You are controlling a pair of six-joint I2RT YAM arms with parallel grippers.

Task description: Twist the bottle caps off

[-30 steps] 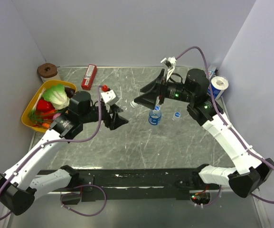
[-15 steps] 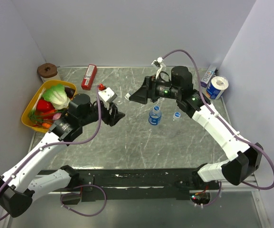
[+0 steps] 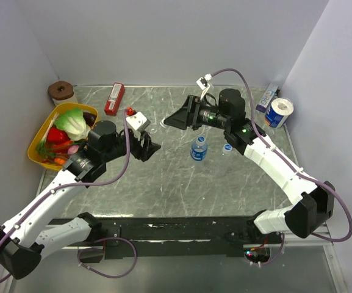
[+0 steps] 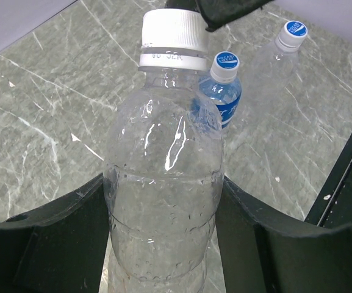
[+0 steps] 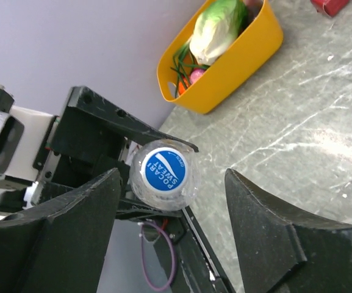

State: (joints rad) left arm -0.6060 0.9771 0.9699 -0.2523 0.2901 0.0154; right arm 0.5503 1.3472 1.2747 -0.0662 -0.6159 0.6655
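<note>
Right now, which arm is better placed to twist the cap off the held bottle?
Right. The left gripper is shut on the bottle, so it is occupied. The right gripper is open, its fingers either side of that bottle's cap, facing it end-on.

Blue-topped white caps (image 4: 227, 61) on clear bottles (image 4: 163, 201), one blue-labelled; grey veined table (image 4: 41, 110).

1. The bottle (image 4: 163, 195) runs off the bottom edge of the left wrist view.
2. The yellow basket (image 5: 237, 67) is cut off at the top edge of the right wrist view.
</note>
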